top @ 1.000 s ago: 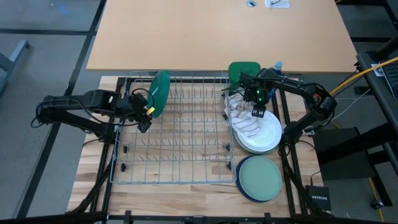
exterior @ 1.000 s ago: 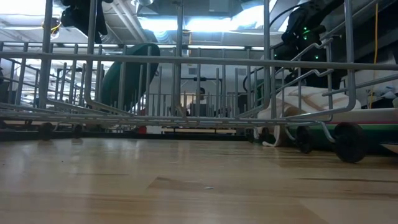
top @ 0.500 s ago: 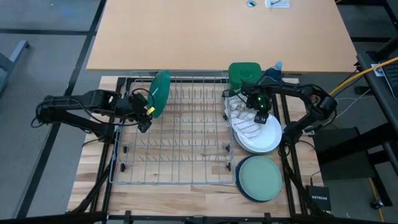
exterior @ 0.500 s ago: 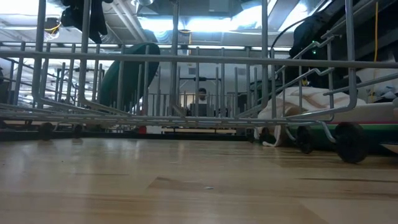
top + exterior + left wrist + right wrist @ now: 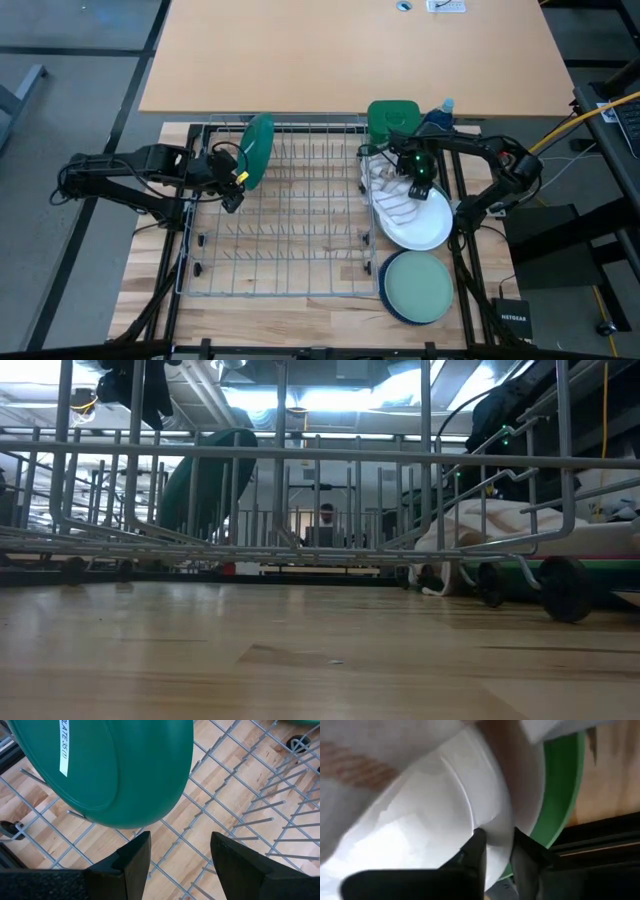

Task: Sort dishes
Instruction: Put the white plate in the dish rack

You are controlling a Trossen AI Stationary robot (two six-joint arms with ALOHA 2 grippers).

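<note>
A white plate (image 5: 420, 222) lies on top of a stack at the rack's right side, on a light green plate (image 5: 565, 785). A beige-and-white cloth (image 5: 388, 192) covers the stack's left part. My right gripper (image 5: 422, 187) is down at the white plate's far rim, shut on it (image 5: 499, 852). A dark green plate (image 5: 258, 148) stands on edge between the wires at the rack's far left. My left gripper (image 5: 180, 855) hovers open just near of this plate (image 5: 110, 765), touching nothing. A pale green plate (image 5: 418, 283) lies on a navy one at the near right. My right gripper has the white plate's far rim (image 5: 495, 827) pinched between its two fingers, one finger (image 5: 475, 855) over the plate's inner face and the other (image 5: 525, 852) outside the rim. The fingers come steeply from above. The plate lies flat on the stack.
The wire dish rack (image 5: 290, 215) fills the table's middle, its upright tines close to both arms. A green square-lidded tub (image 5: 392, 117) and a blue bottle (image 5: 445, 108) stand just beyond the right gripper. A person (image 5: 325, 520) shows far off in the room.
My right gripper has come down onto the white plate's far rim, shifting a little toward the table's near edge. The left arm has kept still, and the white plate has slid a little toward the near side.
</note>
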